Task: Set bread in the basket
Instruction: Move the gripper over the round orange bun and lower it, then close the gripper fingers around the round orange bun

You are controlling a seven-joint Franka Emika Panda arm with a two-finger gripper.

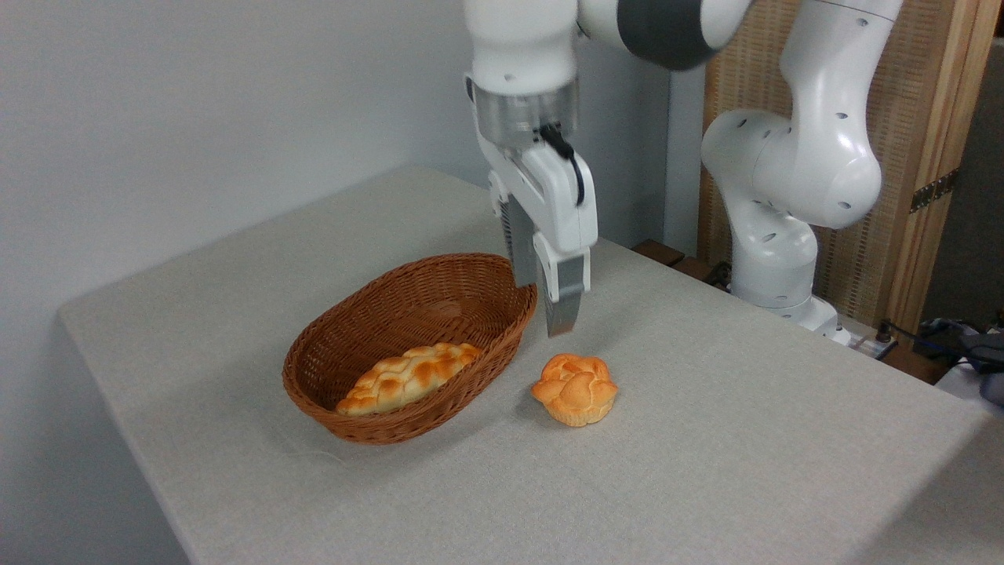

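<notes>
So the bread (575,388), a little round orange-golden bun with a knotted top, is sitting on the table (706,439) just to the right of the basket (329,392), close to its rim but not touching it as far as I can see. The basket's an oval brown wicker one with low sides, and there's already a longer, paler braided loaf (408,377) lying in its near end. The gripper (541,306) hangs pointing straight down, above the gap between the basket's right rim and the bun, clear of both. Its jaws look spread apart with nothing between them, one finger nearer the basket edge and the other closer to the camera. The white arm's base (776,267) stands beyond the far right edge of the table, with a wooden panel (933,157) behind it.
</notes>
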